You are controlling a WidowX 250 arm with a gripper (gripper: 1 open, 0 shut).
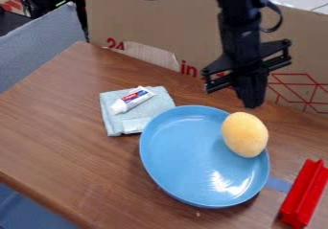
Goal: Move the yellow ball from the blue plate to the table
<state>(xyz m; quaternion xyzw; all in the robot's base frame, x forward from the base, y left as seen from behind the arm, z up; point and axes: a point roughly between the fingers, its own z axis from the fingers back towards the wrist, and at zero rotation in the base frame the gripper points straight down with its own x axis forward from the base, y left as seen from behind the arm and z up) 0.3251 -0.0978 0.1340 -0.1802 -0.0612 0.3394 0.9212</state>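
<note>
Hovering tool [251, 97], shut and empty, above yellow ball [245, 134]; box [153, 22] lettering partly hidden.

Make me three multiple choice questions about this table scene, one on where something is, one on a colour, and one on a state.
1. Where is the yellow ball?
A. on the blue plate
B. on the folded cloth
C. on the bare table

2. What colour is the block at the right edge?
A. green
B. red
C. white

3. What do the robot's fingers hold?
A. the ball
B. the tube
C. nothing

Answers: 1 A, the ball rests inside the plate's right side. 2 B, the block is plainly red. 3 C, the fingers are shut above the ball, clear of it.
</note>
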